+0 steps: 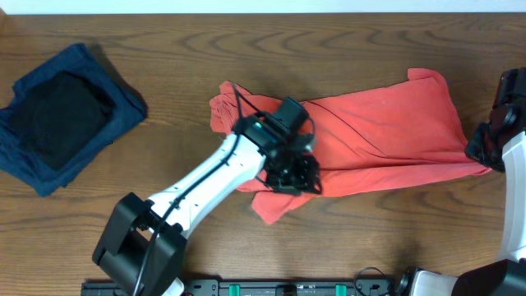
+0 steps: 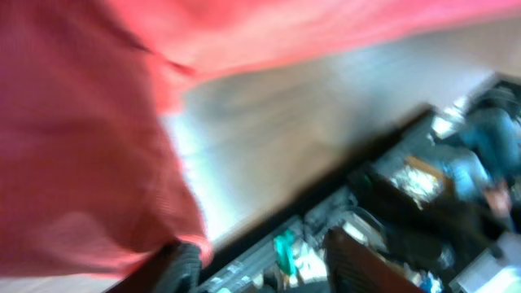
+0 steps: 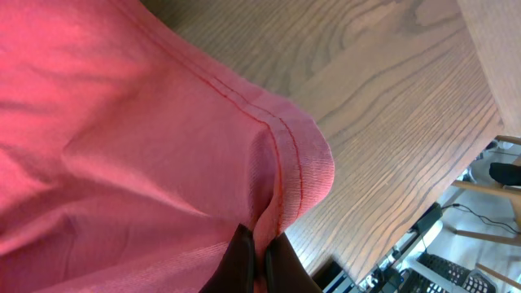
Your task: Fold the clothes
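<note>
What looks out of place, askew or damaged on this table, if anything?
Only the T-shirt: it lies rumpled and skewed, bunched up near the left gripper, its hem pinched by the right gripper. No spill or damage shows.

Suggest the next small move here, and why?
Probably move the left gripper in to grasp the bunched left part of the T-shirt. The right fingers pinch its hem, but the cloth near the left gripper is bunched and creased, not flat enough to fold. Left gripper open; blurred view.

A black garment (image 1: 62,111) lies atop a folded navy garment (image 1: 125,103) on the wooden table (image 1: 246,37).
</note>
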Robot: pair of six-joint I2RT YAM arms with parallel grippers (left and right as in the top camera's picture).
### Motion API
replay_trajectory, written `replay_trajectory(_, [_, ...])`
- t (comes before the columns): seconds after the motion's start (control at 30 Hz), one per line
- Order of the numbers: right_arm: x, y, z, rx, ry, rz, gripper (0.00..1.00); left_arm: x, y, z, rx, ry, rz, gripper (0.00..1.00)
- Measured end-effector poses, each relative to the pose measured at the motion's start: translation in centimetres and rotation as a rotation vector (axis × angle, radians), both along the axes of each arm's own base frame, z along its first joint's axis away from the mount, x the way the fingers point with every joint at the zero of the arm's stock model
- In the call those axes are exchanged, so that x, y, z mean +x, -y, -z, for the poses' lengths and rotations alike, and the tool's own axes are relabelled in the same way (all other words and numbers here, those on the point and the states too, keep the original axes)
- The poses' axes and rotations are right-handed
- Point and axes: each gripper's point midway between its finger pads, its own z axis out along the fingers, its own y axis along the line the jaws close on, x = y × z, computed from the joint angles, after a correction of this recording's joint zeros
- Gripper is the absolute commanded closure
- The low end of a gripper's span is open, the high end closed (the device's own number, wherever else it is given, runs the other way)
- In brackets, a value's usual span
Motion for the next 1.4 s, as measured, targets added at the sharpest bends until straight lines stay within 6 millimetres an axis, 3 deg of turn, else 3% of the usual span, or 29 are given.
replay_trajectory(0.1, [0.0,0.0,0.0,0.000,0.000,0.000,0.99,-1.1,0.4,-0.4,-0.026,-0.032,0.032,0.34])
replay_trajectory(0.17, [0.0,0.0,0.0,0.000,0.000,0.000,0.98,-1.6,-0.6,-0.2,0.009,-0.074,0.021,0.34])
replay_trajectory(0.4, [0.2,0.0,0.0,0.000,0.010,-0.001,0.98,-2.6,-7.5,1.7,0.315,-0.145,-0.023,0.35])
replay_trajectory(0.5, [0.3,0.0,0.0,0.000,0.013,-0.001,0.98,-1.9,-9.3,2.5,0.413,-0.093,-0.023,0.35])
replay_trajectory(0.73, [0.4,0.0,0.0,0.000,0.020,-0.002,0.98,1.9,-10.5,5.0,0.505,0.106,-0.085,0.39])
replay_trajectory(1.0, [0.5,0.0,0.0,0.005,0.021,-0.003,0.97,3.1,-10.9,9.9,0.494,0.193,-0.181,0.37])
replay_trajectory(1.03, [0.5,-0.1,0.0,0.006,0.021,-0.003,0.97,3.4,-10.8,10.2,0.488,0.212,-0.187,0.40])
replay_trajectory(1.07, [0.5,-0.1,0.0,0.006,0.021,-0.003,0.97,3.9,-10.7,10.2,0.485,0.232,-0.194,0.51])
replay_trajectory(1.1, [0.5,-0.1,0.0,0.006,0.021,-0.003,0.97,4.4,-10.8,10.2,0.487,0.254,-0.204,0.72])
replay_trajectory(1.13, [0.5,-0.1,0.0,0.006,0.021,-0.003,0.97,4.8,-10.9,10.2,0.496,0.274,-0.212,0.81])
replay_trajectory(1.2, [0.5,-0.1,0.0,0.007,0.021,-0.003,0.97,5.5,-11.8,10.3,0.530,0.302,-0.223,0.92])
replay_trajectory(1.3, [0.5,-0.1,0.0,0.009,0.021,-0.004,0.98,6.1,-14.7,10.4,0.624,0.305,-0.247,0.94])
replay_trajectory(1.4, [0.5,-0.2,0.1,0.013,0.022,-0.005,0.97,5.9,-19.2,10.0,0.759,0.253,-0.283,0.94])
